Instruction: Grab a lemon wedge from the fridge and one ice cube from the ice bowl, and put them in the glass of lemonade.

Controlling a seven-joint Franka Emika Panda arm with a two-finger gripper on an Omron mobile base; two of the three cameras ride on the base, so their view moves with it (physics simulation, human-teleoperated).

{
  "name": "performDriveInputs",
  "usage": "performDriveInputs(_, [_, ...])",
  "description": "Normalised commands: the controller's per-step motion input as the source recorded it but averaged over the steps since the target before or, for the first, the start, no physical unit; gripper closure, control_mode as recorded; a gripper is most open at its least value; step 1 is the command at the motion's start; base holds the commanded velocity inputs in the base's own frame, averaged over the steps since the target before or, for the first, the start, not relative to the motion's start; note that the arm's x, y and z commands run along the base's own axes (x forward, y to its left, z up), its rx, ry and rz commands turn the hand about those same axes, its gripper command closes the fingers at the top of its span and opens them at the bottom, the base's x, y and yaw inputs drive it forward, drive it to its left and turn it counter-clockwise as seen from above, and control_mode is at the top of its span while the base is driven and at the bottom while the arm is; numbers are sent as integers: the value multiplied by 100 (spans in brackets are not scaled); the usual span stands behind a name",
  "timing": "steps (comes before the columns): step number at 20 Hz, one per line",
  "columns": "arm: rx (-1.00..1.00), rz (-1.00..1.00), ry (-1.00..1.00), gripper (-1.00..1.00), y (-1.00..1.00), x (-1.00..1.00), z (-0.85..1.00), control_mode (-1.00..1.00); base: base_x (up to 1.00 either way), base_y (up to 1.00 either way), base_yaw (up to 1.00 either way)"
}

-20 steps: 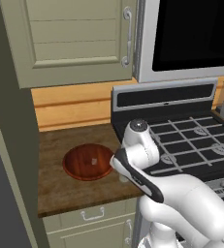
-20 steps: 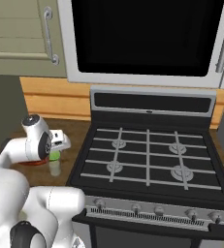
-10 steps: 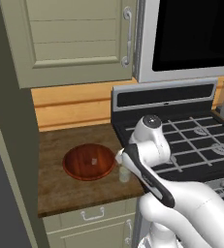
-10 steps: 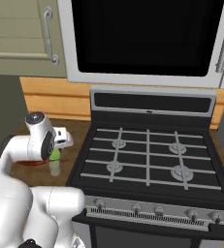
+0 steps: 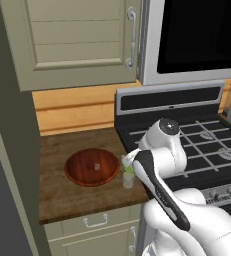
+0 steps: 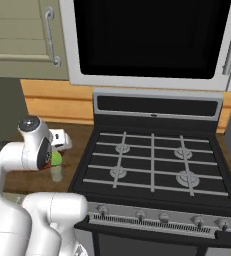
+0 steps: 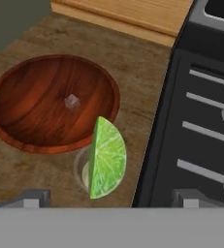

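While the fingertips [image 7: 35, 197] sit spread wide, the lemon wedge [image 7: 106, 158] hangs loose between them over the glass of lemonade [image 7: 84, 169]. At 11 o'clock, the ice bowl [image 7: 16, 138] sits just beside the glass, ice cube [image 7: 72, 101] at its middle.

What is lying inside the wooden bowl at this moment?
One ice cube lies near the middle of the ice bowl. The lemon wedge covers a little of its near rim.
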Motion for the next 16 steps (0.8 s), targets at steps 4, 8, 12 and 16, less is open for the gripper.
performDriveInputs(4, [0, 0, -9, -100, 7, -37, 100, -100, 0, 0, 0])
performDriveInputs(8, [0, 0, 0, -100, -1, -86, 90, -100, 0, 0, 0])
performDriveInputs(12, [0, 0, 0, -100, -15, -100, 64, -100, 0, 0, 0])
performDriveInputs(16, [0, 0, 0, -100, -15, -86, 63, -100, 0, 0, 0])
